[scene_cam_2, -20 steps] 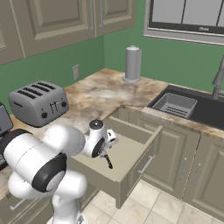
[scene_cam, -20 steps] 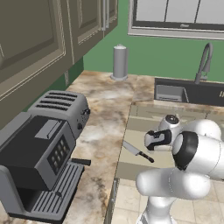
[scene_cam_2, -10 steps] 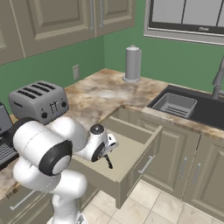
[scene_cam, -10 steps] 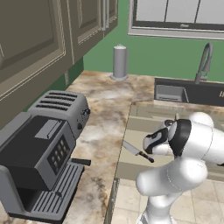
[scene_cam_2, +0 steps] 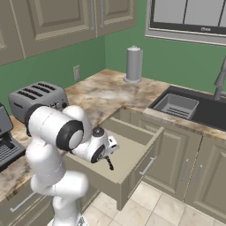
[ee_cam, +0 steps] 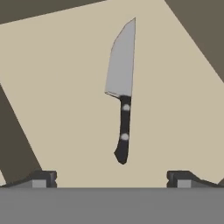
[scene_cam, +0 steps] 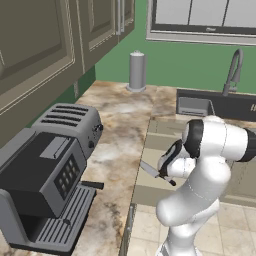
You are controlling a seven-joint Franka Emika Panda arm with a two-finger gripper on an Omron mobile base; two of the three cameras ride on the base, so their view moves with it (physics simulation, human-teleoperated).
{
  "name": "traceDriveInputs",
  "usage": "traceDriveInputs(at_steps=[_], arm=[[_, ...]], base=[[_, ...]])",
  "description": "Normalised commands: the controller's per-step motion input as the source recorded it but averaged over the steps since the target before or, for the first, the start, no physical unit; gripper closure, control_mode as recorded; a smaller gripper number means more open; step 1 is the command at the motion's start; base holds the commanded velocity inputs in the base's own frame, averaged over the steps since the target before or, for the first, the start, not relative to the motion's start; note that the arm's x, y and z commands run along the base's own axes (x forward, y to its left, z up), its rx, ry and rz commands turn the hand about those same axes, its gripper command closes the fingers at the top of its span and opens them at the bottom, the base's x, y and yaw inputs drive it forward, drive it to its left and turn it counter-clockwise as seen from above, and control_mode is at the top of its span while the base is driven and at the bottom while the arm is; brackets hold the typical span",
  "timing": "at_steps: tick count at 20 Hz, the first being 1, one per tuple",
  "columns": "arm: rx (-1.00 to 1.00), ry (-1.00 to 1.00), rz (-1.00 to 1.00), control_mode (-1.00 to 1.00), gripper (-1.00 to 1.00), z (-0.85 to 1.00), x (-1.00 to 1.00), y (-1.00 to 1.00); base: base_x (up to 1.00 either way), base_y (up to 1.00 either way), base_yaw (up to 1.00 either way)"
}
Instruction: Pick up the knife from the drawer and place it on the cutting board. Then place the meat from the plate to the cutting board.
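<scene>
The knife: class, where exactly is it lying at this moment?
The knife lies flat on the tan floor of the open drawer, below the counter left of the sink. In the hand view it sits centred ahead of the open gripper.

arm (scene_cam: 210, 150): glossy white, rounded links | joints: black bands | fingertips (ee_cam: 43, 178): dark
</scene>
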Motion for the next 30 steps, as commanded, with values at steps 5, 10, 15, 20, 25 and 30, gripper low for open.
traceDriveInputs(at_steps=[5,10,15,20,25,30], arm=[[0.03,0.00,0.00,-1.00,-1.00,-0.40,0.05,-0.03],[0.02,0.00,0.00,-1.00,-1.00,-0.34,0.20,-0.09],[0.03,0.00,0.00,-1.00,-1.00,-0.34,0.21,-0.15],[0.07,0.00,0.00,-1.00,-1.00,-0.20,0.00,-0.48],[0.03,-0.03,0.01,-1.00,-1.00,-0.05,0.00,-0.34],[0.00,-0.05,0.00,-1.00,-1.00,-0.01,0.00,0.00]], base=[[0.00,0.00,0.00],[0.00,0.00,0.00],[0.00,0.00,0.00],[0.00,0.00,0.00],[0.00,0.00,0.00],[0.00,0.00,0.00]])
